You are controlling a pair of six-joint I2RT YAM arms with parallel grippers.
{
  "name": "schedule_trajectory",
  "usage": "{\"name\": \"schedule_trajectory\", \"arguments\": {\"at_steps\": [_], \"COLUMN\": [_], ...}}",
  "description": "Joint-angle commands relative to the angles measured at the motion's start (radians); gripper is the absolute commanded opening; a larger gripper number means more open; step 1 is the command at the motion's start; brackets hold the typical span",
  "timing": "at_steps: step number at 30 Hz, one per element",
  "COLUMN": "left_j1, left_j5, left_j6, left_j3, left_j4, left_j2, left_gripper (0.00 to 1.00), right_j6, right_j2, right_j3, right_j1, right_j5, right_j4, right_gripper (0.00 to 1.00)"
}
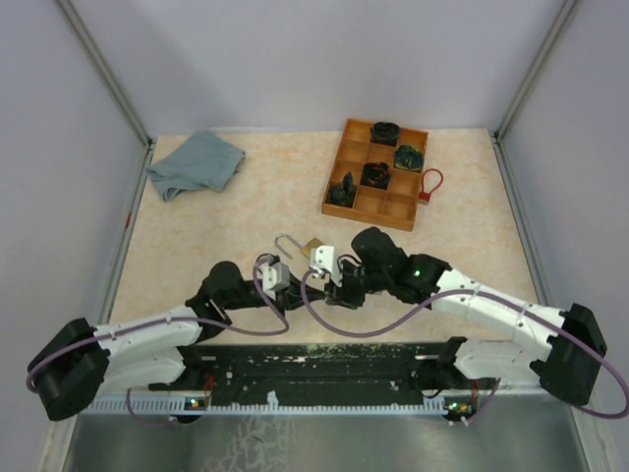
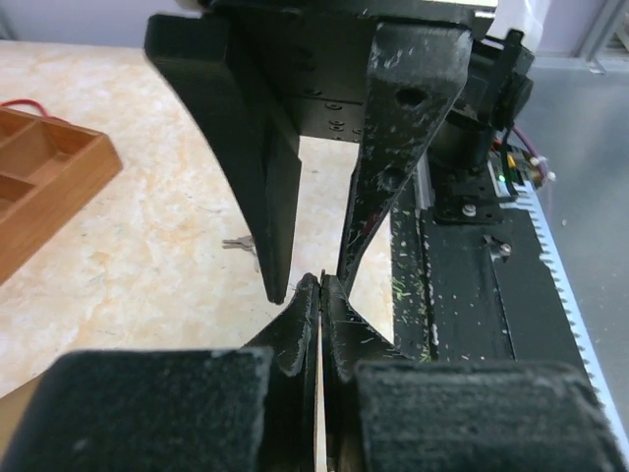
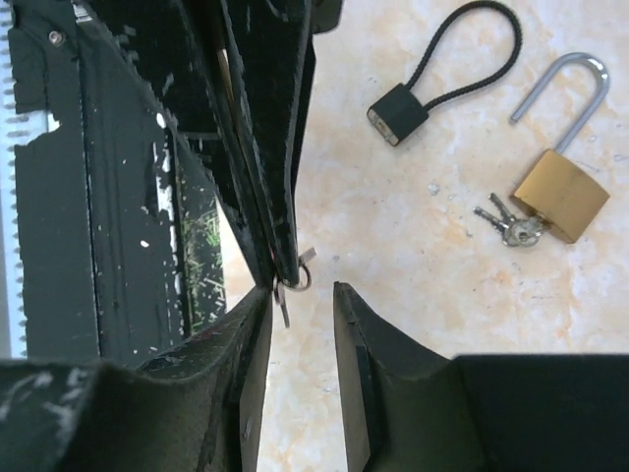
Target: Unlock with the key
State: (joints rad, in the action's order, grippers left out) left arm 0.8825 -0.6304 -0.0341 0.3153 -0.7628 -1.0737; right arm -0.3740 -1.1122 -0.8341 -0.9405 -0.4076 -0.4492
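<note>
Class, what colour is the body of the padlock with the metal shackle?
Brass-gold padlock body, best in the right wrist view.

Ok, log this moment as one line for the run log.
left gripper: shut on key | right gripper: open, next to key | brass padlock: on table, untouched | unlock: not started

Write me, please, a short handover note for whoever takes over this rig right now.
Left gripper: shut on a small silver key with ring.
Right gripper: open, its jaws either side of that key.
Brass padlock with steel shackle lies on the beige table, a bunch of keys at its base; black cable lock nearby.
Done: key in gripper. Left: insert it, turn, open the lock.
</note>
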Motion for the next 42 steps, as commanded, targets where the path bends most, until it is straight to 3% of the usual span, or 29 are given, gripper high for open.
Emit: {"name": "schedule_trajectory", "arguments": {"at_steps": [1, 6, 10, 19, 27, 34, 42], "left_j1": [-0.022, -0.058, -0.062, -0.062, -0.062, -0.061, -0.061], "left_j5": [0.135, 0.266, 0.317, 0.297, 0.239, 0.220, 0.197], "left_j6": [0.079, 0.214, 0.300, 0.426, 0.471, 0.498, 0.502], "left_j3": [-0.061, -0.158, -0.203, -0.220, -0.204, -0.196, -0.188], "left_j4": [-0.086, -0.251, -0.365, -0.595, -0.647, -0.695, -0.705], "left_j2": [0.101, 0.191, 0.207, 0.137, 0.091, 0.057, 0.036], "left_gripper": [0.00, 0.00, 0.00, 0.00, 0.00, 0.00, 0.00], "right_j6": [0.049, 0.140, 0.228, 0.337, 0.347, 0.360, 0.374], "right_j2": [0.079, 0.219, 0.322, 0.319, 0.253, 0.208, 0.205], "right_j3": [-0.017, 0.117, 0.259, 0.470, 0.495, 0.477, 0.463], "right_j1": [-0.001, 0.064, 0.102, 0.103, 0.103, 0.103, 0.103], "right_j5": [0.017, -0.039, -0.082, -0.080, -0.163, -0.205, -0.206], "right_j4": [0.122, 0.352, 0.646, 1.094, 1.248, 1.274, 1.258], "right_gripper": [0.35, 0.37, 0.36, 0.35, 0.32, 0.30, 0.19]}}
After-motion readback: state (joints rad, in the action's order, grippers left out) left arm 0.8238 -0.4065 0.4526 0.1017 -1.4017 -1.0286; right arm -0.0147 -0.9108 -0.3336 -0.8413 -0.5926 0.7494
